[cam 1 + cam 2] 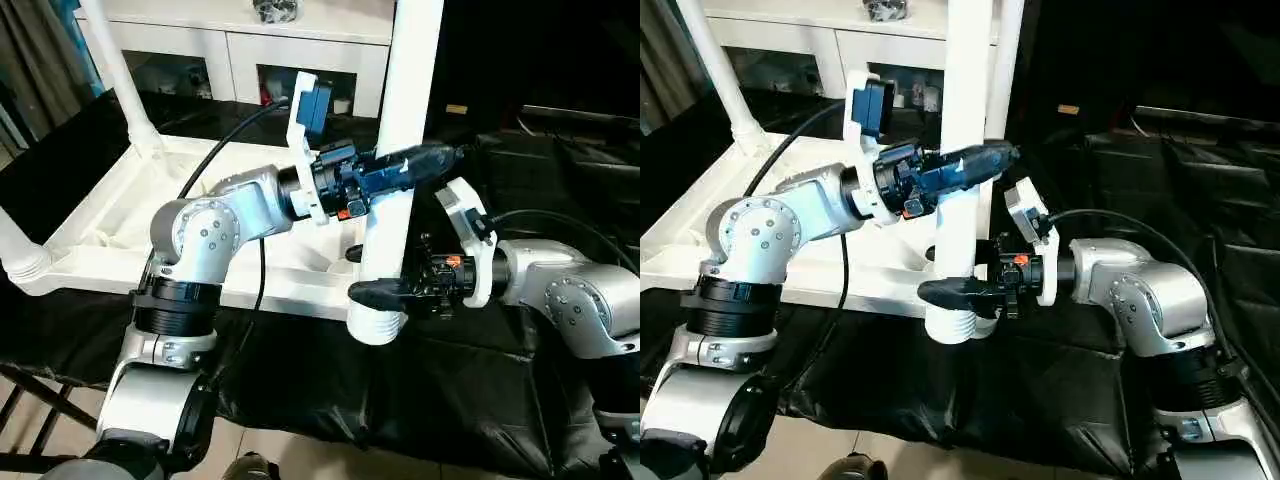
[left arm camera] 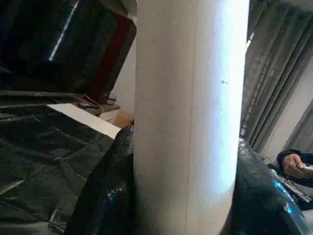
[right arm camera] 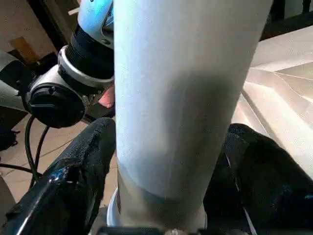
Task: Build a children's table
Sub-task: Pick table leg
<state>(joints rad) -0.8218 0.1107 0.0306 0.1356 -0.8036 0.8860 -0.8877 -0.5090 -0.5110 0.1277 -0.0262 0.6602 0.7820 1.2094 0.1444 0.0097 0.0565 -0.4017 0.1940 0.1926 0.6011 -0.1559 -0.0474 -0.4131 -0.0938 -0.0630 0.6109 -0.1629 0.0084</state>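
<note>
Both grippers, left gripper [image 1: 405, 165] above right gripper [image 1: 385, 293], clamp one upright leg [image 1: 400, 130] at the tabletop's [image 1: 120, 215] three o'clock corner; unequal pressure could tilt it, jamming it in the socket.

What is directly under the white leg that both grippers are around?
Under the leg, its ribbed lower end hangs in the air over the black cloth, by the upturned tabletop at the near corner. The socket itself cannot be seen, because the leg covers it.
</note>
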